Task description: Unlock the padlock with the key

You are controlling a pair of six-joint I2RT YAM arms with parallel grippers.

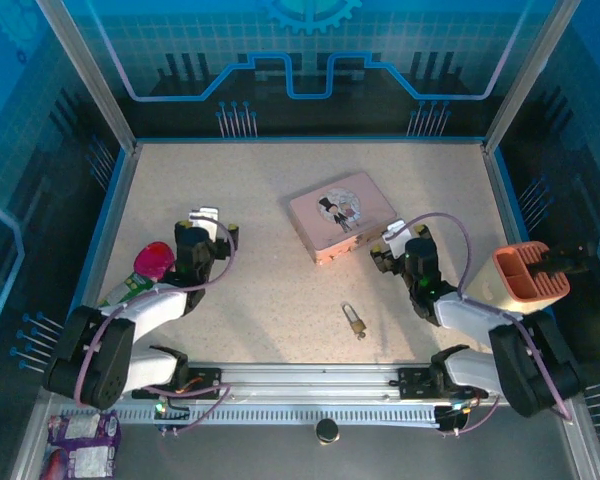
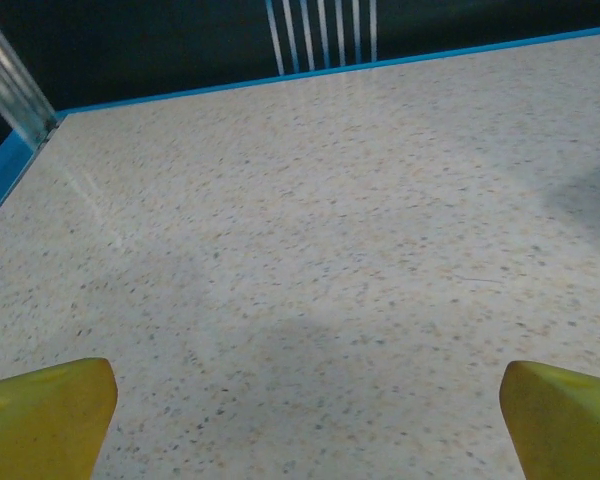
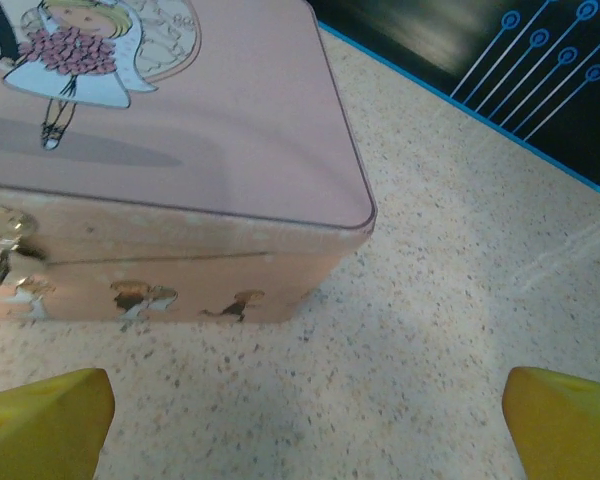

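Note:
The padlock (image 1: 353, 319), tiny and brass with a silvery shackle, lies on the speckled table in front of the pink tin, between the two arms. A tiny dark speck at its near end (image 1: 360, 335) may be the key; it is too small to tell. My left gripper (image 1: 212, 222) hovers over bare table at the left, open, its yellow fingertips (image 2: 42, 420) wide apart with nothing between them. My right gripper (image 1: 404, 234) stands open beside the tin's right corner, above and to the right of the padlock, its fingertips (image 3: 570, 420) holding nothing.
The pink picture tin (image 1: 340, 213) (image 3: 180, 150) sits mid-table, just left of my right gripper. A red-pink object (image 1: 155, 260) and a green-white packet (image 1: 130, 290) lie at the left edge. An orange holder (image 1: 528, 280) sits at the right edge. A blue rim borders the table (image 2: 310, 72).

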